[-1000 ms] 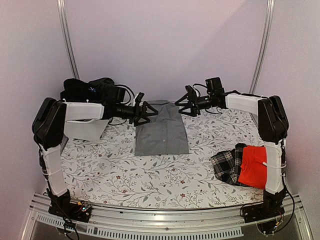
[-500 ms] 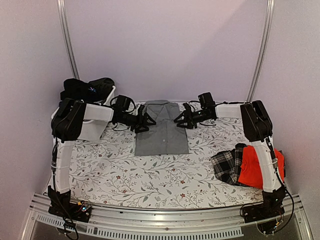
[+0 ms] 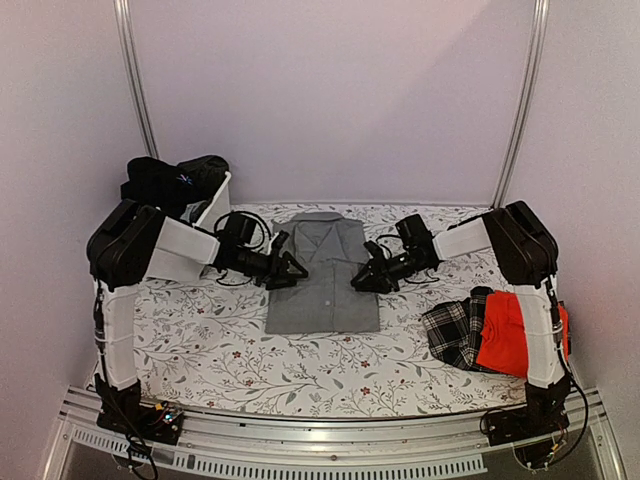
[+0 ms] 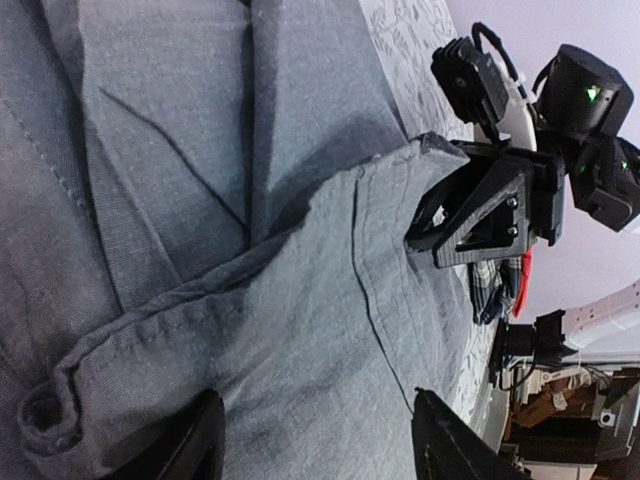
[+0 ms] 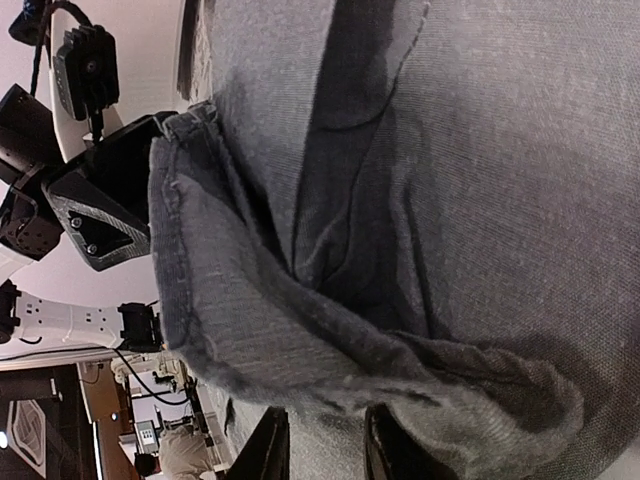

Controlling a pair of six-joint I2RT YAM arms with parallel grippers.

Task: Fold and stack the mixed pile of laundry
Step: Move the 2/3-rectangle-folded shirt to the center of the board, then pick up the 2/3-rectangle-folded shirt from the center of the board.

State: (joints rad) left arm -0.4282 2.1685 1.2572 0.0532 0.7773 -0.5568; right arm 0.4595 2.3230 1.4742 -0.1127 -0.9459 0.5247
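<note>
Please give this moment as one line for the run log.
step: fold grey shirt | left hand: around shirt's left edge | right hand: closing on its right edge | plaid cloth, red shirt: lying at right

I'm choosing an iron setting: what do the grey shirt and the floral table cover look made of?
The grey shirt looks like woven fabric, likely cotton or a blend, matte; the left wrist view shows fine weave, stitched seams and soft creases. The floral table cover looks like printed cloth, matte and flat; it is too far to tell the fibre.
</note>
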